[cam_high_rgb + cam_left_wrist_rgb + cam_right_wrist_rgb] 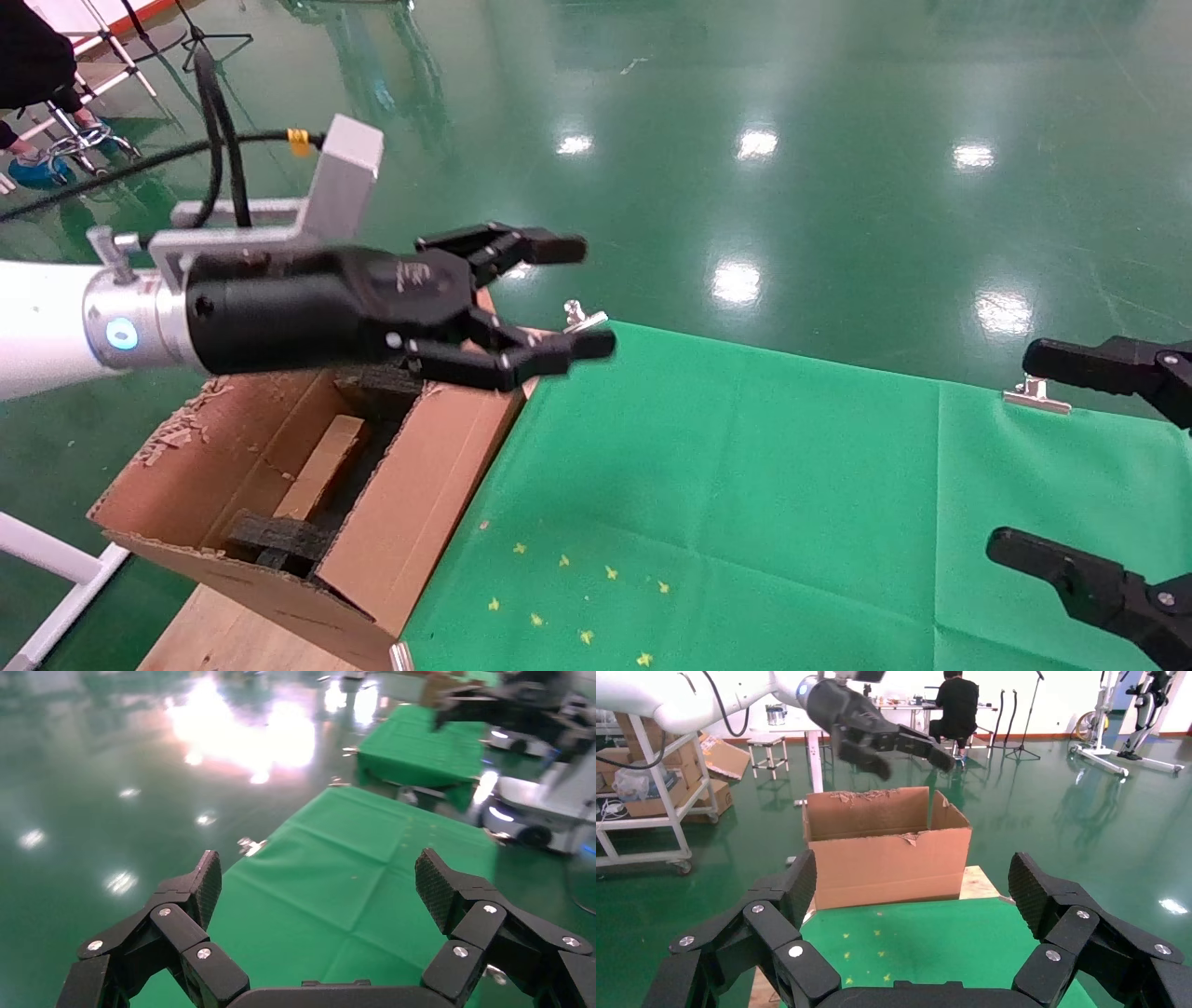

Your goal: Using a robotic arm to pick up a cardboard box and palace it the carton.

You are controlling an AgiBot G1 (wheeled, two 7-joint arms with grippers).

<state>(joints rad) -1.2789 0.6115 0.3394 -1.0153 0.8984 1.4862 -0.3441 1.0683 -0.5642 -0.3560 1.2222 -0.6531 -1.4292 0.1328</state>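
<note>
The carton (424, 471) stands open at the table's left end, with black foam pieces (279, 539) inside. The small cardboard box (321, 466) lies inside it, between the foam pieces. My left gripper (582, 295), on the white arm with the silver wrist, hovers above the carton's far end, open and empty, fingers pointing right over the green cloth. The right wrist view shows it (912, 764) above the carton (884, 857). In its own view the left gripper (318, 881) holds nothing. My right gripper (1022, 452) is open and empty at the right edge (912, 881).
The green cloth (745, 485) covers the table, held by metal clips (582, 317) (1034, 396). The carton rests on a wooden board (214, 634). Small yellow marks (577, 596) dot the cloth near the front. Another robot (555, 804) and green table (422, 748) stand far off.
</note>
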